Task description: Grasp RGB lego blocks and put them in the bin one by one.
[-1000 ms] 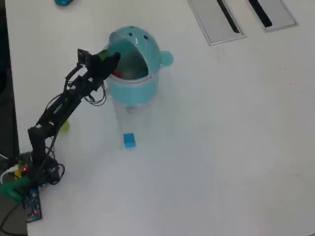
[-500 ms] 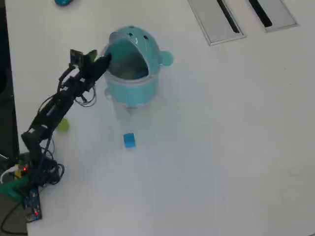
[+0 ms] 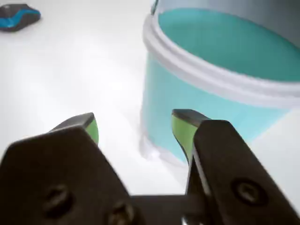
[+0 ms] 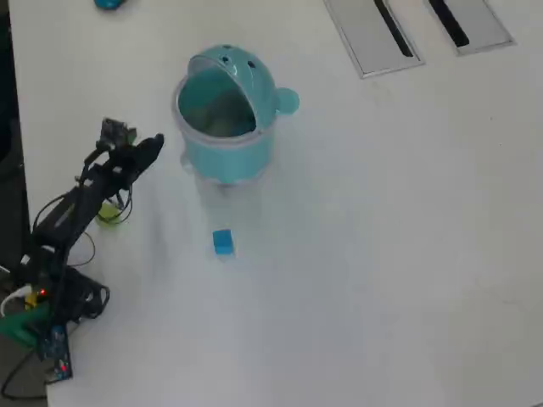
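The teal bin [image 4: 227, 140] stands at the upper left of the white table with its domed lid flipped back; in the wrist view the bin [image 3: 211, 101] fills the right side. My gripper [image 4: 153, 146] hangs left of the bin, apart from it. In the wrist view the gripper [image 3: 136, 125] is open, and only bare table and part of the bin's side show between its green-padded fingers [image 3: 180, 129]. A bright blue block [image 4: 222, 242] lies on the table below the bin. A yellow-green block [image 4: 107, 214] lies under my arm, partly hidden by it.
Two flat grey slotted panels [image 4: 373, 34] lie at the top right. A small rounded teal-blue object [image 4: 109, 3] sits at the top edge, and the same object [image 3: 16, 16] is at the wrist view's top left. The arm's base [image 4: 51, 309] stands by the table's left edge.
My gripper has drawn back from the bin's opening, down and to the left in the overhead view. The red bit seen at the jaws a second ago no longer shows.
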Robot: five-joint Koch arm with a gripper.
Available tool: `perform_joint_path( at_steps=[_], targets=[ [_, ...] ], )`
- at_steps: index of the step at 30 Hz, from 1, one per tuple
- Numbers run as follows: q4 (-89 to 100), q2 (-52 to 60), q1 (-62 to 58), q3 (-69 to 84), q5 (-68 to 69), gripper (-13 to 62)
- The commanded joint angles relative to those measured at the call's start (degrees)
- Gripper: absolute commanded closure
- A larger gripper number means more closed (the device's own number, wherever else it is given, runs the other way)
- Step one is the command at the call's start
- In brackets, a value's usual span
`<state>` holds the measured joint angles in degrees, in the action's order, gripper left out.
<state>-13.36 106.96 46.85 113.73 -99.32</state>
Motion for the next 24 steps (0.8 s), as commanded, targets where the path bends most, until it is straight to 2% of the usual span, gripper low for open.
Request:
perform_joint_path(
  at_steps=[1,24],
  targets=[
    [0.2,4.3,0.2,0.4,0.0,20.8],
    [-2.0,20.5,3.3,28.7,0.1,19.2]
  ],
)
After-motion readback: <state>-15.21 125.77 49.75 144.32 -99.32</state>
